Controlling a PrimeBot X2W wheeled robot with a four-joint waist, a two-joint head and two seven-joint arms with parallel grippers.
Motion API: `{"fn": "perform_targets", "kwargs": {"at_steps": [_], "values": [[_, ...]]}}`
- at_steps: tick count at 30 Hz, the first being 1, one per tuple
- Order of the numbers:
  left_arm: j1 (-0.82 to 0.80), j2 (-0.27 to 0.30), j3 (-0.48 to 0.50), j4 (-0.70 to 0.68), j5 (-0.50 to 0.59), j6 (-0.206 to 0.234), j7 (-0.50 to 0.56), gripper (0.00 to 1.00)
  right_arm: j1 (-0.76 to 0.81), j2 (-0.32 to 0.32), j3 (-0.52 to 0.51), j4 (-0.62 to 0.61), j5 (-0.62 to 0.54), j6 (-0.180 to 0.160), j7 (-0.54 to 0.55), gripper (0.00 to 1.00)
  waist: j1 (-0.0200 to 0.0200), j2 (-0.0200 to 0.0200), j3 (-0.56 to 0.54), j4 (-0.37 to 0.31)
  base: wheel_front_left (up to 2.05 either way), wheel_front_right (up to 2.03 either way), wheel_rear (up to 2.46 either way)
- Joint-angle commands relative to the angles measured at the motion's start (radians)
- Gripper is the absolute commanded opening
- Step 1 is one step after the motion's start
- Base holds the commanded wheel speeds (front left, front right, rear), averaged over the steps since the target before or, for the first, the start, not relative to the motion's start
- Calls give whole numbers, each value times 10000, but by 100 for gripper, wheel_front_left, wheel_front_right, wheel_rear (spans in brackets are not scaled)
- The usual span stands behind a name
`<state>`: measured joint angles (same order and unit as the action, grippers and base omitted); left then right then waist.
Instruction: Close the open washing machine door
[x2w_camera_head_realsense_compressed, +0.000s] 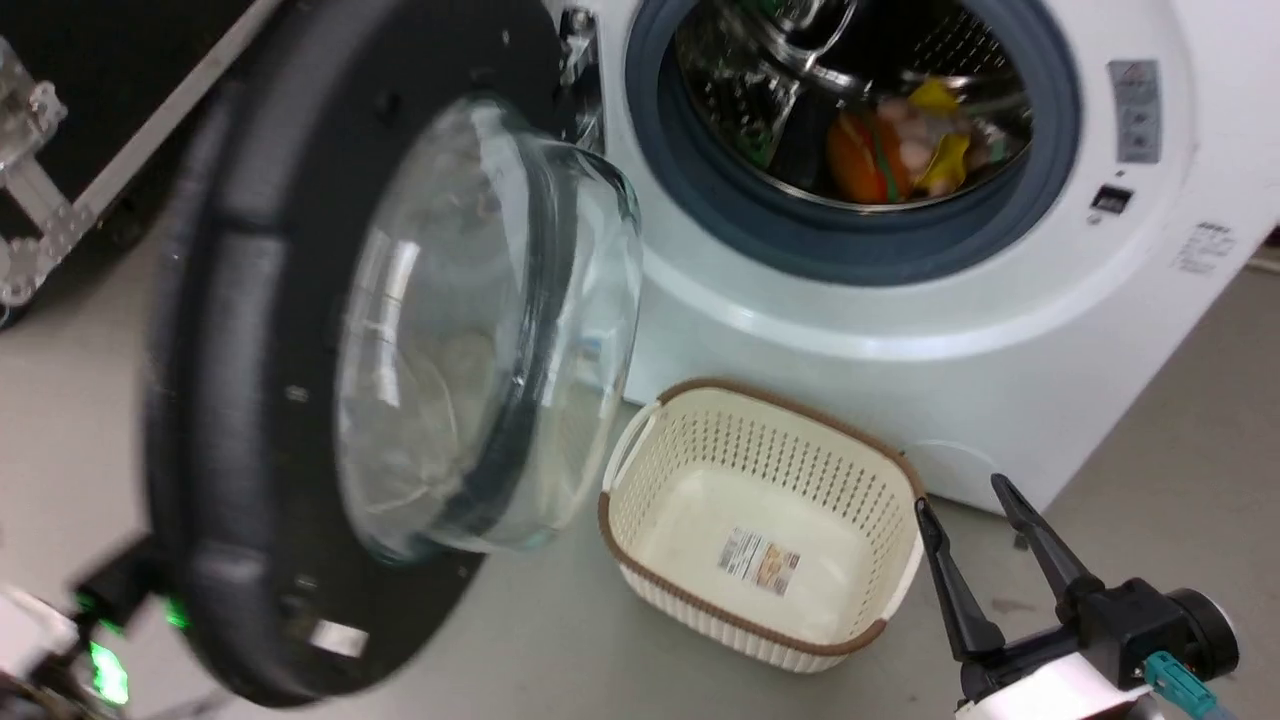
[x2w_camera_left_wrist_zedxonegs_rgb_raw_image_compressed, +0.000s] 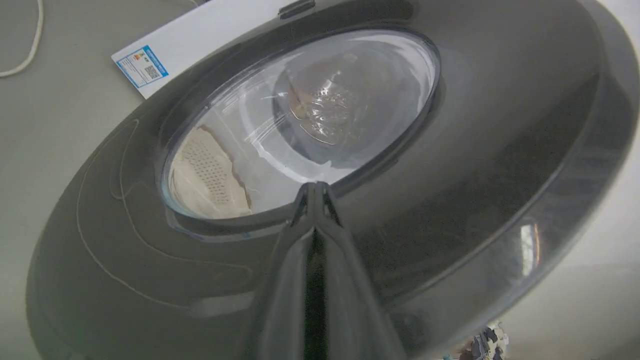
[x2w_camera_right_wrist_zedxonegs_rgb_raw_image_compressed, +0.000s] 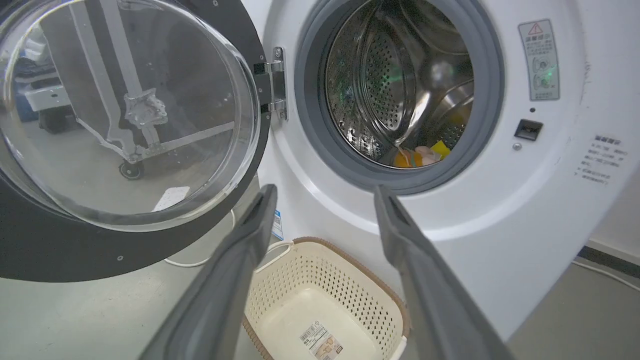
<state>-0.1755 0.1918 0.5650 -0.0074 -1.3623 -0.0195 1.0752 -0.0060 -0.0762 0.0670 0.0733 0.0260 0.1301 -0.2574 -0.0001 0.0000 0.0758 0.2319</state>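
Find the washing machine door swung wide open, hanging off the hinge at the left edge of the washing machine front, with its glass bowl bulging toward the machine. Note blur on its black rim in the head view.

See the left gripper with fingers pressed together, tips at the door's glossy outer face, just by the rim of the window. Cannot tell whether actually touching.

See the right gripper with fingers spread apart, holding nothing, low before the washing machine's right front corner.

Spot a cream basket with a brown rim on the floor, just in front of the washing machine, below its round opening, with a label on its bottom.

Make out orange and yellow laundry inside the washing machine's steel drum, behind the grey rubber ring.
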Motion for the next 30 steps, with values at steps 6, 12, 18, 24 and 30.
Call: {"fn": "perform_targets", "kwargs": {"at_steps": [6,12,18,24,30], "values": [[1196,-1129,-917,-1074,106,-100,-101,0,197,171,-281,-10,-164,6,-44,100,1,0,-557,-694,0,0,0],[1992,-1404,-2540,-1196,-324,-326,-1035,0,152,203,-588,-110,-272,6,-44,100,1,0,-442,-1621,0,0,0],[2185,-1413,-4954,-830,-1365,-488,-3229,0,-32,169,-697,-209,-318,6,-44,100,1,0,115,-2806,0,0,0],[1259,-1414,-6516,-45,-1937,-705,-5162,0,-296,149,-664,-254,-250,6,-44,100,1,0,837,-4089,0,0,0],[-81,-1415,-7121,964,-2500,-646,-6910,0,-485,175,-644,-252,-162,6,-44,100,1,0,1383,-5034,0,0,0]]}}
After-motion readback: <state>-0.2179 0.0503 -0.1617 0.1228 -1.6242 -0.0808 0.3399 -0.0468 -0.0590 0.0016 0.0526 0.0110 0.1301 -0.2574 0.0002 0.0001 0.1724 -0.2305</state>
